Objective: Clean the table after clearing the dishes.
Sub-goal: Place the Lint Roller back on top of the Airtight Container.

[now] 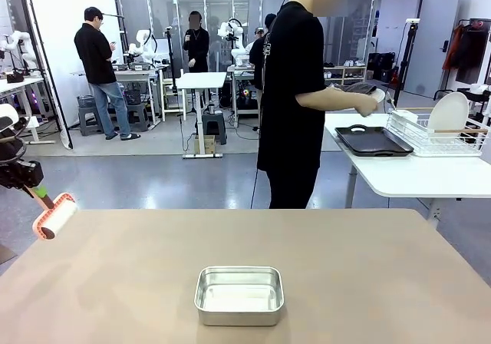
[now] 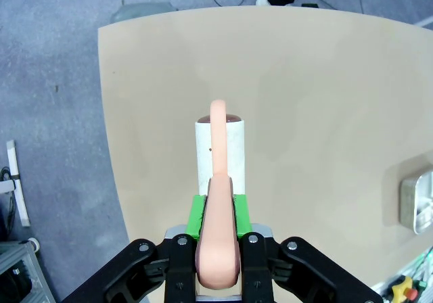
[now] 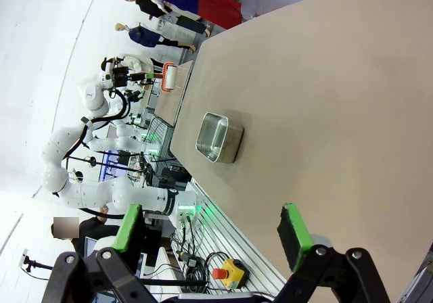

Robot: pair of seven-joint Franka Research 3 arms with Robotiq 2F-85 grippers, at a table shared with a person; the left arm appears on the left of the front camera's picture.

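Note:
The beige-brown table (image 1: 345, 267) spreads across the front view. My left gripper (image 1: 32, 189) is at its far left corner, shut on the pink handle of a lint roller (image 1: 55, 215). In the left wrist view that gripper (image 2: 220, 212) clamps the handle, and the white roll (image 2: 220, 151) points out over the table (image 2: 304, 100) near its edge. The roll does not touch the top. My right gripper (image 3: 211, 232) stands open with nothing between its green pads, above the table (image 3: 338, 80). A white plate (image 1: 449, 114) stands in a wire rack, and a dark tray (image 1: 374, 140) lies beside it.
A shiny steel pan (image 1: 238, 295) sits on the table near the front middle, also seen from the wrists as the pan (image 3: 220, 137) and the pan (image 2: 419, 201). A person in black (image 1: 291, 98) stands beyond the far edge, hands over a white side table (image 1: 414, 175).

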